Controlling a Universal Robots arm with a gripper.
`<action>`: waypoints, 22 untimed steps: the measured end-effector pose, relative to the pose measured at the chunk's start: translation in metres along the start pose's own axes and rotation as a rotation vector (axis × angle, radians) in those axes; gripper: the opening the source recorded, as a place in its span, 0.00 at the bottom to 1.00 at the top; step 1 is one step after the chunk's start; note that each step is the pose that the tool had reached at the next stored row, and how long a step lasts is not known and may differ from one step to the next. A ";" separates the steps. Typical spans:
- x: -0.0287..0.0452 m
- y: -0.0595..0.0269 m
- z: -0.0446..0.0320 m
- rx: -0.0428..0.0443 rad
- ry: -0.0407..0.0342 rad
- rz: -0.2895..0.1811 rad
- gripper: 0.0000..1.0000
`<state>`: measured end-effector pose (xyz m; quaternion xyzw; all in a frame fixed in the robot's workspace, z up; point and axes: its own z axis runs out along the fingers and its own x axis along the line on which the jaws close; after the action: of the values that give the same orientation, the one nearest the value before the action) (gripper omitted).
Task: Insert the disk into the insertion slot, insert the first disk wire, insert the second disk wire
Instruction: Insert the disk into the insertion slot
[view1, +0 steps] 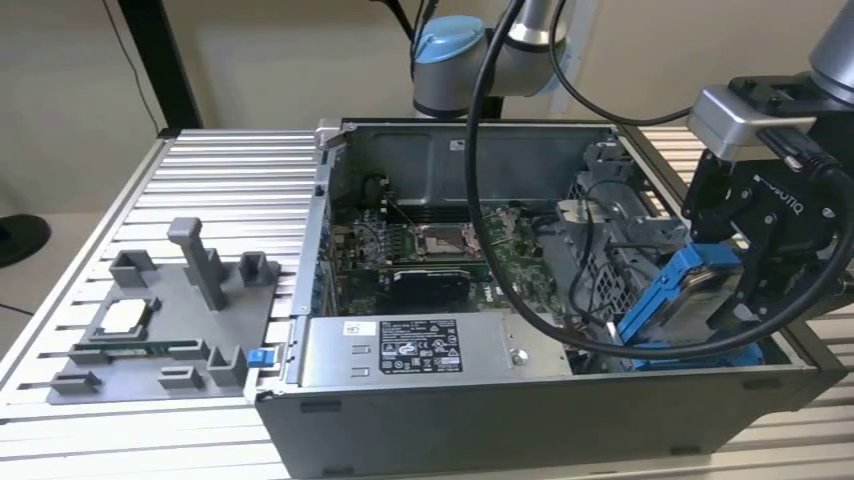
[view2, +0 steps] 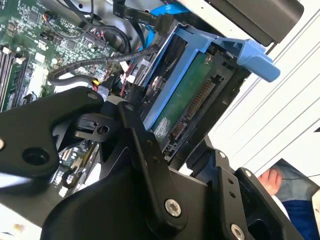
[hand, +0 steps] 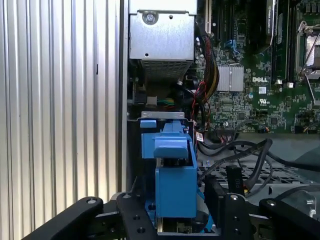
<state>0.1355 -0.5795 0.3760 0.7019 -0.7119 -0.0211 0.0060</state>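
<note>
End of the disk (hand: 175, 185) behind the fingers (hand: 216, 197); person's hand (view2: 270, 181) half behind black linkage (view2: 227, 200)

Black gripper (view2: 172, 150) clamps disk (view2: 187, 92), green circuit side & connector showing, in blue frame (view2: 252, 56); motherboard (view2: 30, 45) w/ black cables (view2: 100, 60) just beyond the gripper.

Arm and gripper: outward appearance
We record the arm (view1: 534, 20) as a silver-grey tube with a light blue joint cap (view1: 447, 40); a thick black cable (view1: 471, 160) loops down from it. A silver-grey wrist block (view1: 747, 110) sits above the gripper (view1: 727, 290), which is matt black with white lettering on its body. In both wrist views we see its black linkage bars (hand: 132, 220), rounded at the ends, dotted with small holes, and jointed with silver pins and hex-socket screws (view2: 172, 207)
</note>
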 end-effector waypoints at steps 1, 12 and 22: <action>0.0000 0.0000 0.0000 0.0000 0.0000 0.000 1.00; 0.0000 0.0000 0.0002 0.0000 -0.0003 0.000 0.00; -0.0044 0.0006 0.0002 0.0051 -0.0225 -0.001 0.00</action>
<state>0.1349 -0.5751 0.3759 0.7018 -0.7118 -0.0272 -0.0038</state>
